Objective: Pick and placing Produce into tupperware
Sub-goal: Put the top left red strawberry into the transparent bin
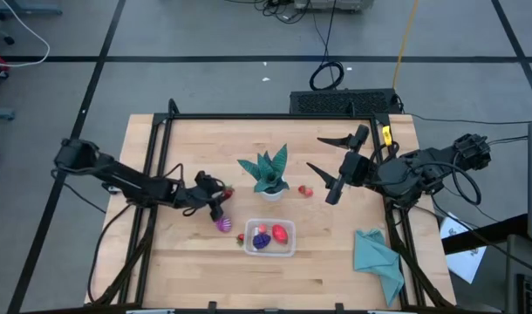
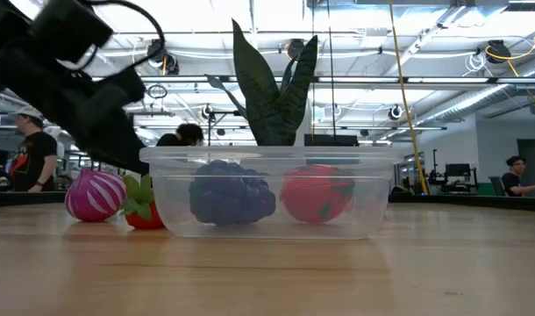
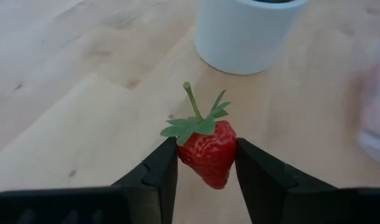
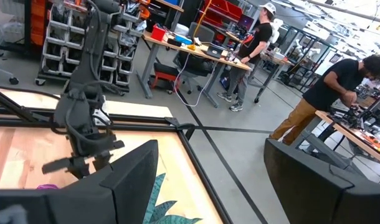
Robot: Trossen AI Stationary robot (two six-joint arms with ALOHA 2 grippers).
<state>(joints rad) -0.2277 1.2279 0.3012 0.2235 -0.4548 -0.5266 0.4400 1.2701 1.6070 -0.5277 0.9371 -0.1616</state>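
So the left gripper (image 3: 205, 163) is clamped on a strawberry (image 3: 207, 151), one finger on each side of the red body, with the green leaves and stem sticking up past the fingertips. It's held just above the wood, with the white pot (image 3: 247, 31) of the teal spiky plant (image 1: 266, 171) close ahead of it. From above, that gripper sits left of the worktop's middle, between the plant and the pink-purple ball (image 1: 223, 225). The tupperware (image 1: 269, 238) is a bit toward the near edge from the plant, roughly centered on the worktop, and it already has a dark purple piece (image 1: 261, 241) and a larger red piece (image 1: 280, 234) inside, plus what looks like a small pinkish one I can't really make out. Another strawberry (image 1: 241, 237) lies on the wood right against the container's left wall, and the striped ball is just beyond that, close but apart. One more small red piece (image 1: 305, 190) lies on the wood just right of the plant pot. The right gripper (image 1: 323, 165) hovers over the right half of the worktop toward the far edge, fingers spread wide with nothing between them. A teal cloth (image 1: 377, 259) is crumpled near the worktop's near right corner. Beyond the table a few people are standing around at benches.
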